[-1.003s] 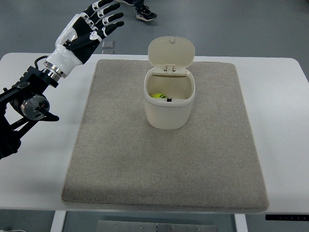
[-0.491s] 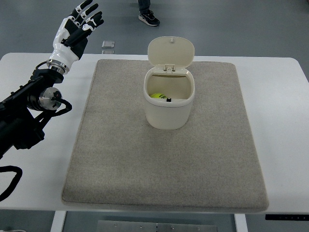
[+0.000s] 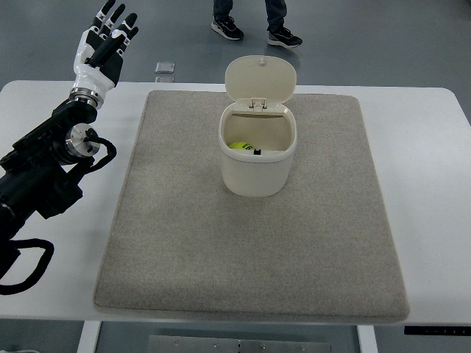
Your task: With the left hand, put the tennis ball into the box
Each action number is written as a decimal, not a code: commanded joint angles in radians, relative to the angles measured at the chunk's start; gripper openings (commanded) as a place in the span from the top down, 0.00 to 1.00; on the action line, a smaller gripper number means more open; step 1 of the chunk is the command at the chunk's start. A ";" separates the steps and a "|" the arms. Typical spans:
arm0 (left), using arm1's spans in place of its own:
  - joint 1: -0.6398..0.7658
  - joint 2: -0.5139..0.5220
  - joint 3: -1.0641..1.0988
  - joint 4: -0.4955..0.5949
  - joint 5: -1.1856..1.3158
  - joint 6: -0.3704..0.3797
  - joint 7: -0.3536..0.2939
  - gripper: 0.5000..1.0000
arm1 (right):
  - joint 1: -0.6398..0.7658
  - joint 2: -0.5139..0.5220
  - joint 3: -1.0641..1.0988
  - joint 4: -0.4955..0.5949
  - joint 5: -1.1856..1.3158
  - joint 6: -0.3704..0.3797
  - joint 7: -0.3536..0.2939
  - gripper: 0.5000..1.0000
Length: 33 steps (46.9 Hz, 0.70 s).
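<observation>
A yellow-green tennis ball lies inside the cream box, whose hinged lid stands open at the back. The box stands on a grey mat. My left hand is raised at the far left, beyond the table's back edge, well away from the box. Its fingers are spread and hold nothing. The right arm does not show.
The mat lies on a white table. A small grey object lies on the floor behind the table. A person's feet stand on the floor at the top.
My left hand has drawn back to the left, away from the box, and turned more upright. The person's feet have shifted at the top.
</observation>
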 commanded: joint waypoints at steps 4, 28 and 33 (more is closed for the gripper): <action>0.000 -0.001 0.001 0.025 -0.021 0.002 -0.001 0.02 | 0.001 0.000 0.000 0.000 -0.001 0.000 0.000 0.20; 0.000 -0.017 -0.002 0.044 -0.055 0.002 -0.001 0.02 | 0.000 0.000 0.000 0.000 -0.001 0.000 0.000 0.20; 0.000 -0.018 -0.002 0.044 -0.055 0.002 -0.001 0.02 | 0.000 0.000 0.000 0.000 -0.001 0.000 0.000 0.20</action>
